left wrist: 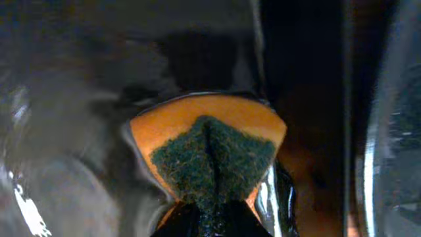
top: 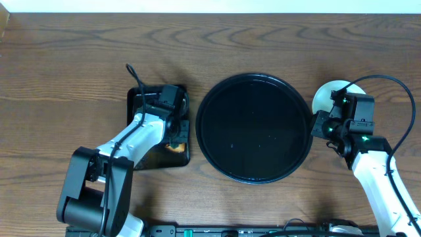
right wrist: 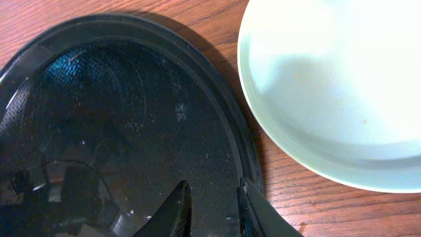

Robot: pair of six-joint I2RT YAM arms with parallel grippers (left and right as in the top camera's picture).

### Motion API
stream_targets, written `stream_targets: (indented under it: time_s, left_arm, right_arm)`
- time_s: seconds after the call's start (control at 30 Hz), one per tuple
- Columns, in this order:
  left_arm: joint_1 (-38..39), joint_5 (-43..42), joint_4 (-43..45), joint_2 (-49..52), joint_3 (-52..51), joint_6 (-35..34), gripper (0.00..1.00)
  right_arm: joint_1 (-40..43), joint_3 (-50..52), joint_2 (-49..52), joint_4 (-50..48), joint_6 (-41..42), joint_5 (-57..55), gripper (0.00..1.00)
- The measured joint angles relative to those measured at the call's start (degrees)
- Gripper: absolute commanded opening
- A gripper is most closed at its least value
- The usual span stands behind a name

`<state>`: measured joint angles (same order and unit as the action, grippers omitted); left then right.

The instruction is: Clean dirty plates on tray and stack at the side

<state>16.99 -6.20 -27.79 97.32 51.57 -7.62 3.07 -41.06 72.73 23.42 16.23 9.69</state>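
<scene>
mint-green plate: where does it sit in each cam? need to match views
Overhead: mint-green plate at the right, just past the round black tray.
Left wrist: not in it; it shows mainly a sponge.
Right wrist: plate fills the upper right, on the wood beside the tray's rim.
Shared landmark: the round black tray, in overhead and right wrist.

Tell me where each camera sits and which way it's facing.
Overhead: above the table, looking straight down on round tray, small tray, plate; both arms show.
Left wrist: on the left arm, looking down at the sponge its left hand pinches.
Right wrist: on the right arm, looking down at round tray and plate; right hand shows below.
Shared: overhead and right wrist both see round tray and plate.
</scene>
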Motion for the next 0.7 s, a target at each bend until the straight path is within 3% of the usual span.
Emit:
stream_targets:
  time_s: [0.4, 0.7]
  left_arm:
    - [4.5, -2.4, 1.9, 0.1, 0.0, 10.9, 0.11]
    - [4.5, 0.8, 2.7, 0.1, 0.0, 12.2, 0.13]
  right_arm:
    - [0.0, 0.0, 0.0, 0.0, 0.0, 0.0, 0.22]
    - [0.0, 0.0, 0.0, 0.0, 0.0, 0.0, 0.22]
